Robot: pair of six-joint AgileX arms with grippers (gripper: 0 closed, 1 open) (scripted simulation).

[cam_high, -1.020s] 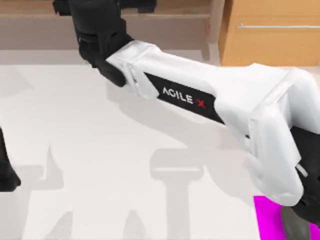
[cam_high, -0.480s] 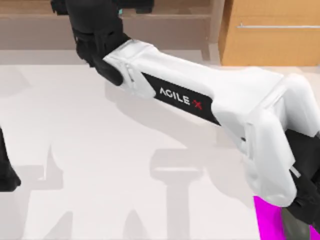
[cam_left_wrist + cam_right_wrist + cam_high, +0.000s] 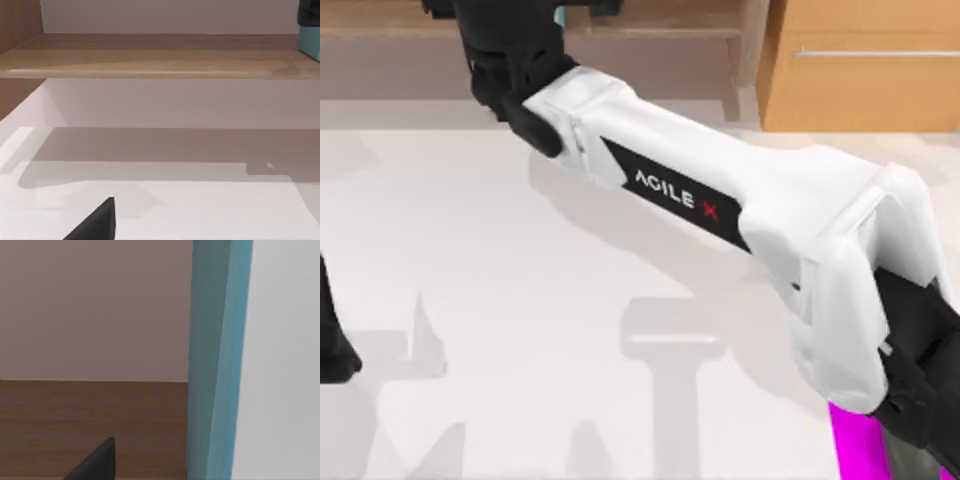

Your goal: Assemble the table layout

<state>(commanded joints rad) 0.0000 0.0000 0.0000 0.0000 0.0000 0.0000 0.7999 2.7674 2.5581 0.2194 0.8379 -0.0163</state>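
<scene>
The white table [image 3: 500, 260] spreads under both arms. My right arm [image 3: 720, 200] stretches from the lower right to the upper left, and its black gripper [image 3: 520, 40] hangs over the brown shelf [image 3: 660, 45] at the back. A teal upright object [image 3: 215, 360] stands close in front of it on the shelf board [image 3: 75, 425] in the right wrist view. The left wrist view has the same teal object [image 3: 311, 42] farther off on the shelf, with the right gripper [image 3: 309, 12] just above it. My left arm [image 3: 332, 345] rests at the table's left edge.
An orange-wood drawer unit [image 3: 860, 70] stands at the back right beside the shelf. A magenta flat thing [image 3: 855, 445] lies at the table's front right, partly under the right arm.
My right arm has shifted a little toward the back left, carrying its gripper farther over the shelf. The left arm has not moved.
</scene>
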